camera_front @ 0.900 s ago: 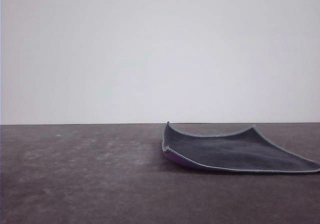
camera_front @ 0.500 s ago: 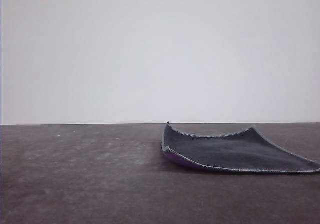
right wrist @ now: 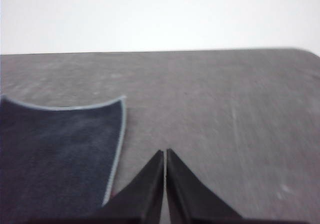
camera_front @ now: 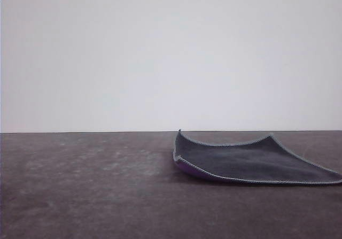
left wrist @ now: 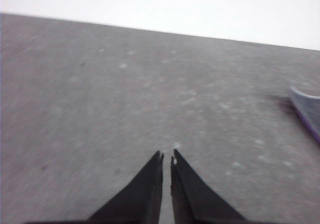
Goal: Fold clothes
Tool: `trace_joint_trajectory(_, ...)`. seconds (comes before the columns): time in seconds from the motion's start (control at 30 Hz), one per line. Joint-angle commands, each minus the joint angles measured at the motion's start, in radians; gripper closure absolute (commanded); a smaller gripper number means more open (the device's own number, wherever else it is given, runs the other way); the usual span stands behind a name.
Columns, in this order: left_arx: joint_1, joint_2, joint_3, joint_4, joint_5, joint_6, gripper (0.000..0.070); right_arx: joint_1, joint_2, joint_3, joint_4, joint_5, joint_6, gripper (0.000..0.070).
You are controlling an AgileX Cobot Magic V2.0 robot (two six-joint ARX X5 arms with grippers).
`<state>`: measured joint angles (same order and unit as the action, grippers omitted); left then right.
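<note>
Bare white wall stands behind a dark table; the cloth lies spread on its right side, grey face up, purple peeking under the curled left edge. Both the left gripper and right gripper hover clenched, grasping nothing. Closed like this, they'd likely just shove the soft cloth and bunch it. That raised edge could also flop back once pinched.
</note>
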<state>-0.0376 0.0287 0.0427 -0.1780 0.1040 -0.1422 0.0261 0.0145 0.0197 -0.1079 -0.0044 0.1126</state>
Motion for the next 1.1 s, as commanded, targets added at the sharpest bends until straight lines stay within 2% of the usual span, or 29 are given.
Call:
trace_joint_trajectory(0.0, 0.0, 0.023, 0.044, 0.017, -0.039, -0.036, 0.0678, 0.003, 0.024, 0.032, -0.008, 0.005, 0.075, 0.0696)
trace_joint_trajectory(0.2, 0.0, 0.21, 0.244, 0.023, -0.099, -0.103, 0.0678, 0.005, 0.209, 0.203, -0.013, 0.002, 0.086, 0.0696)
trace_joint_trajectory(0.37, -0.003, 0.473, 0.462, 0.016, -0.089, -0.097, 0.0678, 0.005, 0.451, 0.419, -0.022, -0.033, 0.076, 0.0696)
trace_joint_trajectory(0.5, -0.004, 0.728, 0.638, 0.015, -0.002, -0.051, 0.0678, 0.005, 0.663, 0.582, -0.036, -0.111, 0.043, 0.0696)
trace_joint_trajectory(0.73, -0.022, 1.122, 0.864, 0.014, 0.132, -0.033, 0.0677, 0.005, 1.008, 0.778, -0.056, -0.22, -0.005, 0.0696)
trace_joint_trajectory(0.9, -0.069, 1.323, 0.956, 0.013, 0.145, 0.004, 0.0677, 0.005, 1.201, 0.824, -0.051, -0.275, -0.016, 0.0696)
trace_joint_trajectory(1.07, -0.117, 1.436, 0.99, 0.014, 0.17, 0.011, 0.0677, 0.004, 1.32, 0.824, -0.054, -0.327, -0.02, 0.0696)
